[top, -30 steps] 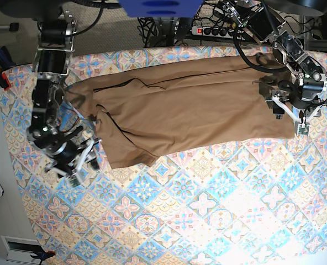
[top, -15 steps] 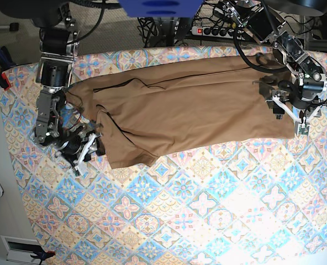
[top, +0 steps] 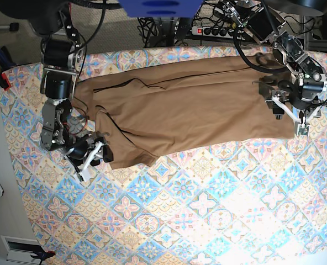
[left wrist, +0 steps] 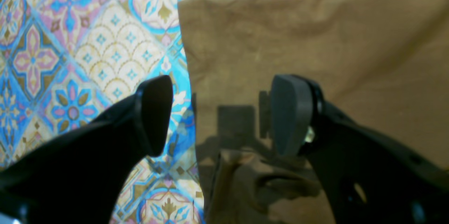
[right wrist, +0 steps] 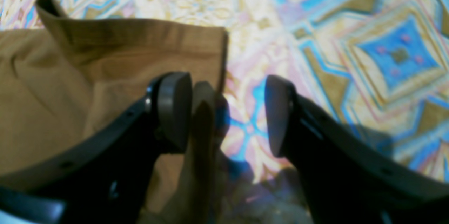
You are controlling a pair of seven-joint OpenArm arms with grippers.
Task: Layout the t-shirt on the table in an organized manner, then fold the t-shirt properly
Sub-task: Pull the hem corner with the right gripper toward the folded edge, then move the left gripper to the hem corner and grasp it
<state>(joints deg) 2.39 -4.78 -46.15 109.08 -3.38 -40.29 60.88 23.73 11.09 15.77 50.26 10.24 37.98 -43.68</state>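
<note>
Left wrist view
- Left gripper [left wrist: 221, 115]: jaws spread wide, nothing between the pads.
- Fingers: one finger [left wrist: 154, 111] over the patterned surface [left wrist: 87, 41], the other over the shirt.
- Shirt [left wrist: 315, 41]: lies flat, its straight edge and a square corner running between the two fingers; a crumpled fold sits low in the frame.

Right wrist view
- Right gripper [right wrist: 228, 115]: jaws partly apart, not closed on anything.
- Fingers: one finger [right wrist: 173, 110] over the shirt [right wrist: 87, 69], the other over bare surface [right wrist: 350, 41].
- Cloth: a blurred fold rises just beside the pad over the shirt; whether it touches the pad I cannot tell. A hemmed edge ends near the gap.

Base view
- Shirt [top: 191, 105]: spread lengthwise across the far half of the surface [top: 207, 210], with wrinkles and a bunched, folded-under part at the image-left end.
- Right gripper [top: 91, 154]: at the shirt's near corner on image left, low by the cloth.
- Left gripper [top: 293, 113]: at the shirt's image-right end, over its edge.
- Off the surface: devices and cables on its image-left side.
</note>
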